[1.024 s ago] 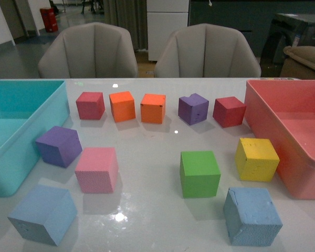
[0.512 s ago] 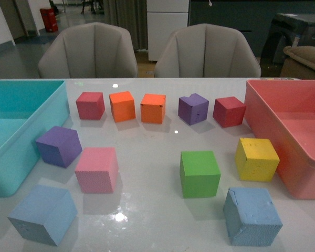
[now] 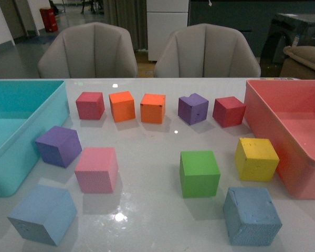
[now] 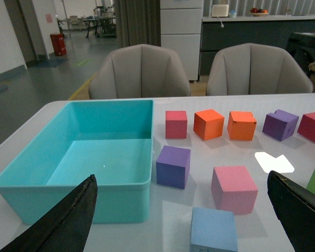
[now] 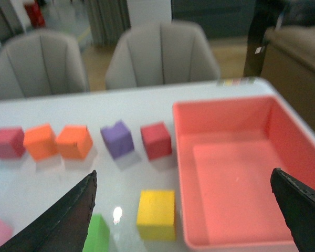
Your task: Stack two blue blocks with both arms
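White and glossy, the tabletop (image 3: 157, 228) carries a loose spread of coloured foam cubes between a teal bin (image 3: 16, 168) on the left and a pink bin (image 3: 268, 126) on the right. Grey chairs (image 3: 89, 52) stand beyond the far edge.

The two blue blocks lie nearest the robot and well apart. The left blue block (image 3: 42, 214) sits at the near left, just in front of the teal bin and turned corner-on. The right blue block (image 3: 252, 216) sits at the near right, in front of the green cube (image 3: 199, 173) and the yellow cube (image 3: 257, 159). With one block on each arm's own side, the layout seems meant to give each arm its own pick.

Neither arm shows in the front view. In the left wrist view the left gripper (image 4: 181, 176) hangs back from the table, its fingers spread wide with nothing between them. The left blue block appears low in the gap, which suggests this arm is roughly lined up on it. The right gripper (image 5: 182, 172) is likewise splayed and empty. Its slightly blurred view takes in the pink bin and the yellow cube but not the right blue block.

Both blocks rest on the table, so stacking has not begun. The left block's skewed pose will probably call for a wrist turn before a square grasp, and the dented foam should give a little under pressure.
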Controlling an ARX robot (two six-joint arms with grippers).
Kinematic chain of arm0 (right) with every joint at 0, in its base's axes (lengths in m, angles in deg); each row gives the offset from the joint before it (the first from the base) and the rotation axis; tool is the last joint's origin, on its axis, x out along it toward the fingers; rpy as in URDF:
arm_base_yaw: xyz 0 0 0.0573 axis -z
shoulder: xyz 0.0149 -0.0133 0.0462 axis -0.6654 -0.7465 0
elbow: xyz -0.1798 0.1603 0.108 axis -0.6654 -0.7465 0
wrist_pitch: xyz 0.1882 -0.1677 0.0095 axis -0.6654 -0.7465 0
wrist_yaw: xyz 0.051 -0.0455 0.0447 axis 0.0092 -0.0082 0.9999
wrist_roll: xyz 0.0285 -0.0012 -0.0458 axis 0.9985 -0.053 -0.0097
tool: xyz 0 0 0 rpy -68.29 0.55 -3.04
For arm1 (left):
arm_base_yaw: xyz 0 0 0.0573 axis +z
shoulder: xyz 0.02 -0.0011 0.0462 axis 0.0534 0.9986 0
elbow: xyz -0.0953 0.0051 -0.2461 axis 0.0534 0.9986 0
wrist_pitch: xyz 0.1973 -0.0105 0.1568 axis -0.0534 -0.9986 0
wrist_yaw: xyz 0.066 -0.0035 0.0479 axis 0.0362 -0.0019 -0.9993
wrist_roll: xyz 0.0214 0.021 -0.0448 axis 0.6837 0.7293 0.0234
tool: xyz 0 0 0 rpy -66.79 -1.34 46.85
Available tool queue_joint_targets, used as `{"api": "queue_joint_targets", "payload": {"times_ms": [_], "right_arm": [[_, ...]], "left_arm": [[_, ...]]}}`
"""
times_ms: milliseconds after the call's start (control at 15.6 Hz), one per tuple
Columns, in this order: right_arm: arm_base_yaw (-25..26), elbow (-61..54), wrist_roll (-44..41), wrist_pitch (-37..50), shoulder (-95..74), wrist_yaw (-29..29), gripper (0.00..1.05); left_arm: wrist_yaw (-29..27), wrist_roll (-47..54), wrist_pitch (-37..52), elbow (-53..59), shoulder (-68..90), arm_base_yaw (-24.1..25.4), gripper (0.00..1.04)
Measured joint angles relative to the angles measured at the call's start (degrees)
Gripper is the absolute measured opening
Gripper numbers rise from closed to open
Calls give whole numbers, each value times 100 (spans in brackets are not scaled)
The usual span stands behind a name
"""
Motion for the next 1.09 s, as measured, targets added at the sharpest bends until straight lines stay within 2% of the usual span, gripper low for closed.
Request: {"api": "queue_joint_targets", "payload": {"times_ms": [128,320,576,960,1088], "right_arm": [[-142,459,264,-542,-1283,243,98],[-319,590,498,-710,-2312,450,98],[-610,595,787,-658,-3344,673,98],[-850,861,1038,-647,-3963,761,98],[-863,973,1137,-352,-4422,789,98]], "left_arm": [[0,0,0,0,0,0,98],[0,0,0,0,0,0,98],[0,0,0,0,2,0,98],[0,0,0,0,0,0,98],[0,0,-2,0,2,0,98]]}}
